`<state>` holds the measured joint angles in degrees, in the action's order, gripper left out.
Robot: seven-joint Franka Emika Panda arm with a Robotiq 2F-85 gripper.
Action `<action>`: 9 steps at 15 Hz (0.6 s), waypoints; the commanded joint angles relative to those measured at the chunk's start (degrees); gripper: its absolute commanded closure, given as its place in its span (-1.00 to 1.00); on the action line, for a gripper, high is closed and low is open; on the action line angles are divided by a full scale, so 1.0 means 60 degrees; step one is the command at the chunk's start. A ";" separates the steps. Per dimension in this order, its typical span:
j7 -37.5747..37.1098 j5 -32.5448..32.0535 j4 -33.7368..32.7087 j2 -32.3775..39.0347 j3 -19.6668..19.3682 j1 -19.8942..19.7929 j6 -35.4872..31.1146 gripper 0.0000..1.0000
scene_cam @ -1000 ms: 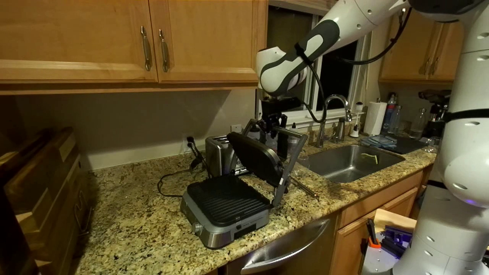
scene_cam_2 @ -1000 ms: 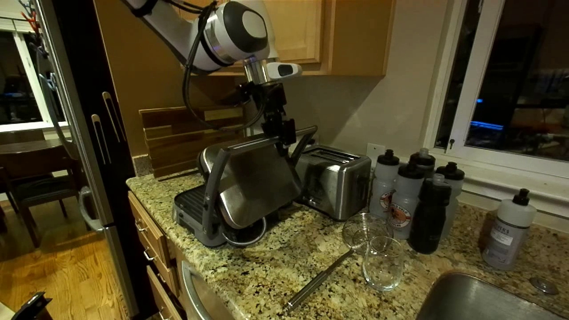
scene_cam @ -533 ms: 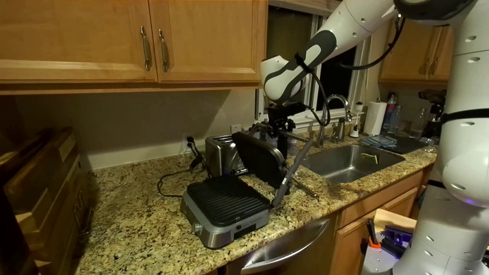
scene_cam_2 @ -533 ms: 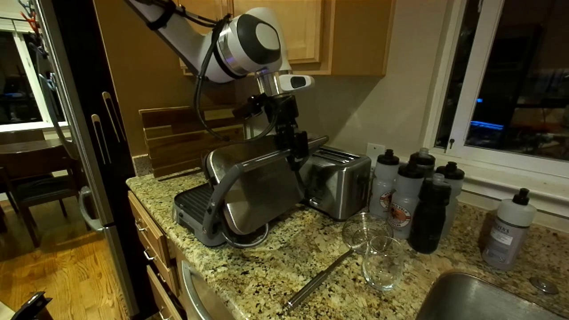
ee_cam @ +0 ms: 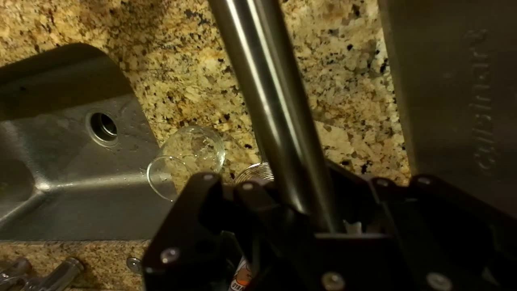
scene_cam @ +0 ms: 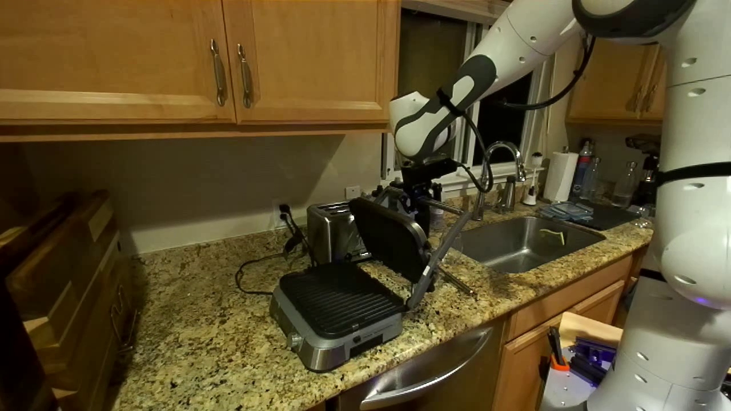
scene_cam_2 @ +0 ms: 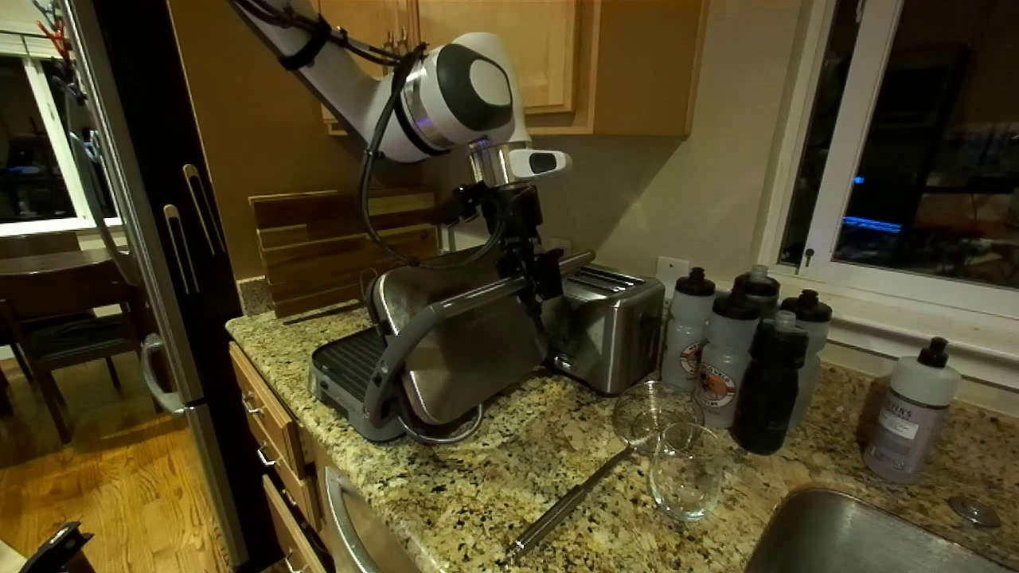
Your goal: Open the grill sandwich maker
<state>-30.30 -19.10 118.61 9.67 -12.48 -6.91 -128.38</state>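
Since leverage presumably matters, black jointed gripper (scene_cam_2: 541,301) straddles the silver-grey clamshell grill's (scene_cam_2: 462,358) round steel bar (scene_cam_2: 479,295), two o'clock—pinched? Can't tell!

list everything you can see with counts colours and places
Counter: 1, speckled tan, all views
Cabinets: several, light brown, above and below counter
Grill: 1, silver and black, open on counter
Toaster: 1, chrome, beside grill
Cord: 1+, black, near toaster
Boards: several, brown, at counter's end
Bottles: 5, mostly pale, clustered beside toaster
Sink: 1, steel, in counter
Faucet: 1, silver, behind sink
Lone bottle: 1, greyish, behind sink
Glass: 1, clear, near sink
Utensil: 1, silver, near glass
Paper roll: 1, white, past faucet
Far bottles: 3+, mostly clear, past paper roll
Windows: 2+, dark, one behind sink
Fridge: 1, steel, past counter
Arm: 1, white-grey, above grill
Gripper: 1, black, at grill's handle
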 commanded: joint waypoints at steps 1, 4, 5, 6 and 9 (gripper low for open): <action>-0.0225 -0.0027 0.0046 0.0181 0.0076 0.0149 0.0175 0.42; -0.0424 -0.0548 0.0186 -0.0096 0.0027 0.0260 0.0252 0.08; -0.0477 -0.0779 0.0247 -0.0215 0.0016 0.0303 0.0280 -0.07; -0.0520 -0.0980 0.0282 -0.0292 0.0015 0.0337 0.0315 -0.19; -0.0725 -0.1857 0.0388 -0.0628 0.0029 0.0443 0.0558 -0.59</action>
<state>-31.59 -25.40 118.59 9.53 -12.25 -5.67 -127.23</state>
